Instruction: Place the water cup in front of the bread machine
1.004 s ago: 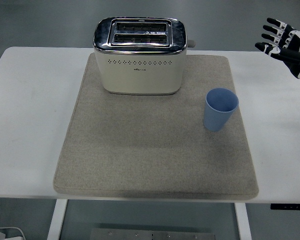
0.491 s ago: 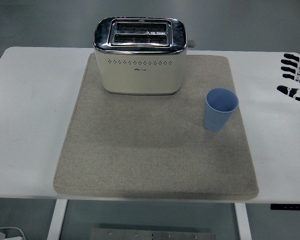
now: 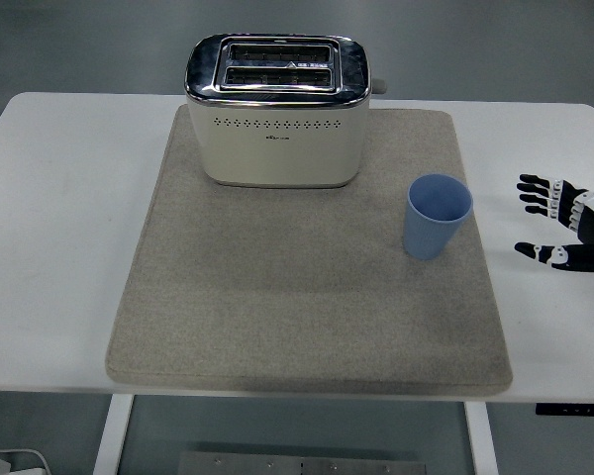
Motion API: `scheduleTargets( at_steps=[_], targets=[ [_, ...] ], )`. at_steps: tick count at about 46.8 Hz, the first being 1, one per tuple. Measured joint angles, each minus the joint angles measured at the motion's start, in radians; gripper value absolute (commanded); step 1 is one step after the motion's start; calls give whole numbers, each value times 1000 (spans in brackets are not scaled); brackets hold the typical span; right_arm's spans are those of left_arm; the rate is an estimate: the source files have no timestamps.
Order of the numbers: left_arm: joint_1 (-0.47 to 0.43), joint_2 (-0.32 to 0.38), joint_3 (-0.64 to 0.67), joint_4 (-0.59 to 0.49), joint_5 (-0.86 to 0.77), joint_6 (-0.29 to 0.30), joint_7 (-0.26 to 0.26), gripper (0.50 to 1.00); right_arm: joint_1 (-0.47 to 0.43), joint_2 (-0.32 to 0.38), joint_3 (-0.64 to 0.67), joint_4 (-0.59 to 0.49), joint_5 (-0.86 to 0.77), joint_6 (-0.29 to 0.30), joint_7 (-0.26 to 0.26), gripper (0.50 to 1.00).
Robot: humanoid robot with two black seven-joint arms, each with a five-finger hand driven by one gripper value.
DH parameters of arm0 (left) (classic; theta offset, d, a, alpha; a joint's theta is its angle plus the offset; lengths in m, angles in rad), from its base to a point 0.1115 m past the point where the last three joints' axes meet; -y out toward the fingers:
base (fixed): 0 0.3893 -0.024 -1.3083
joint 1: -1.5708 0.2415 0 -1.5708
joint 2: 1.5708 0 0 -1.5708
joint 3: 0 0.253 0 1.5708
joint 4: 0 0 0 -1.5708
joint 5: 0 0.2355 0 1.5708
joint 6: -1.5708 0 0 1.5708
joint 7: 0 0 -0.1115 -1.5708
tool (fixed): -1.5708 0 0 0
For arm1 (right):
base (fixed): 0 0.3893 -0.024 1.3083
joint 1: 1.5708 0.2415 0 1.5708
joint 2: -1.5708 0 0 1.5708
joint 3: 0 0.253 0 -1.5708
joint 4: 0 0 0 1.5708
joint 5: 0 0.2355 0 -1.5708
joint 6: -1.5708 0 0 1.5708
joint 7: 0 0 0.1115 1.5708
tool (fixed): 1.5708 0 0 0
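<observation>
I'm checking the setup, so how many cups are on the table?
1. The blue cup stands upright on the grey mat, to the right of the toaster. Nothing appears hidden.

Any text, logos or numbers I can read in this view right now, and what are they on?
Nothing is legible.
Toaster, front face: a small dark mark, probably a brand, too small to read.
Toaster top, beside the slots: a small triangle sign with tiny print, blurred.
Blue cup, grey mat, white table, right robot hand: no text visible.

Cup (image 3: 438,216) right of toaster (image 3: 275,111), on mat (image 3: 277,297)
</observation>
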Motion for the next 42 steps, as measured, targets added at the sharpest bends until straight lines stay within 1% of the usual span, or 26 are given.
scheduleTargets(
  at_steps=[3, 8, 22, 29, 36, 39, 42],
  targets=[
    [0, 0, 0, 0, 0, 0, 0, 1000, 0, 26, -16, -8, -1, -24, 0, 913],
    [0, 0, 0, 0, 0, 0, 0, 1000, 5, 54, -36, -22, -11, -46, 0, 913],
    [0, 0, 0, 0, 0, 0, 1, 1000, 6, 119, -39, -49, -12, -68, -8, 913],
    [0, 0, 0, 0, 0, 0, 0, 1000, 13, 166, -39, -70, -12, -72, -16, 913],
    [0, 0, 0, 0, 0, 0, 0, 1000, 21, 219, -41, -81, -12, -89, -18, 913],
    [0, 0, 0, 0, 0, 0, 0, 1000, 27, 241, -44, -82, -12, -100, -26, 913],
    [0, 0, 0, 0, 0, 0, 0, 1000, 37, 252, -45, -84, -12, -102, -45, 913]
  ],
)
